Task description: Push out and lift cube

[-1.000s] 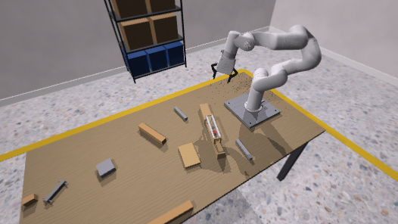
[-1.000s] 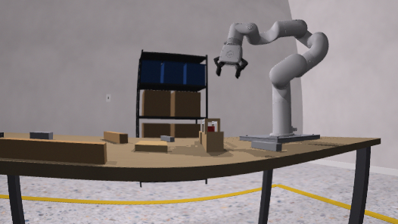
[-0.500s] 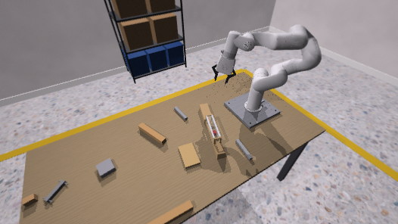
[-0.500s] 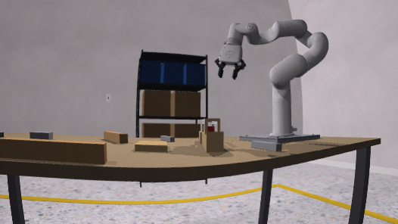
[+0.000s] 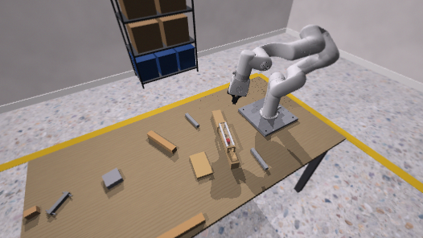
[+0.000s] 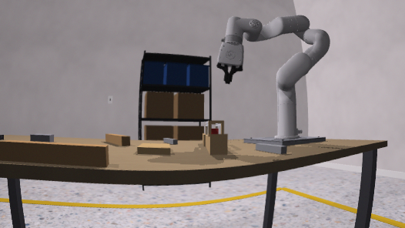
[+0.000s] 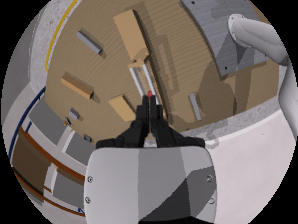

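A small red cube (image 5: 227,140) sits inside a narrow clear-walled channel (image 5: 226,136) on the table, near its middle; it also shows in the exterior view (image 6: 215,131) and in the wrist view (image 7: 150,92). One end of the channel meets a tan block (image 5: 218,116) toward the back; the other end meets a tan piece (image 5: 233,157) toward the front. My gripper (image 5: 235,100) hangs high above the channel, fingers shut with nothing between them. It also shows in the exterior view (image 6: 228,79) and in the wrist view (image 7: 150,111).
Grey bars (image 5: 260,158) (image 5: 192,120) lie right and left of the channel. A flat tan slab (image 5: 200,164), a tan block (image 5: 162,141), a grey plate (image 5: 112,178) and more pieces lie further left. The arm's base plate (image 5: 268,116) stands at the right.
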Controlling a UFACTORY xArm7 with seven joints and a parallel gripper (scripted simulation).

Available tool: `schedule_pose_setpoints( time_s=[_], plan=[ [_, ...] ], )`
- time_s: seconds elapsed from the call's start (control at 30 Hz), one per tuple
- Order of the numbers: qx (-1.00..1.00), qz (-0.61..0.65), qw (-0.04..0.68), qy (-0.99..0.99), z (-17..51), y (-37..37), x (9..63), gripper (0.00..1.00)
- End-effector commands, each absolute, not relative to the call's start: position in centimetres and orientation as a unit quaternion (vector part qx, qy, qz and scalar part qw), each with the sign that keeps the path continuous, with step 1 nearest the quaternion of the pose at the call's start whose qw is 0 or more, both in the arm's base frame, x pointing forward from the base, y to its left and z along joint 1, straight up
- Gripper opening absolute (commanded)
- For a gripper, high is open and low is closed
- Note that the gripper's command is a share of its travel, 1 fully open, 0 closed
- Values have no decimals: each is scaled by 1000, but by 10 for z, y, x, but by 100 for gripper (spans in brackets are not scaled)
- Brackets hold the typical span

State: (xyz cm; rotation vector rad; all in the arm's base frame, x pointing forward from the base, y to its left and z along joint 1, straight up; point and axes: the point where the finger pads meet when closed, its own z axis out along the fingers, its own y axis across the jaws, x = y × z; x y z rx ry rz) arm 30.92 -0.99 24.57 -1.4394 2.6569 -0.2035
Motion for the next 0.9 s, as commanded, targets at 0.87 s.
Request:
schedule_pose_setpoints(
  time_s=[0.87],
  plan=[
    [-601,-39,12,798,165,148,339,0]
  ],
)
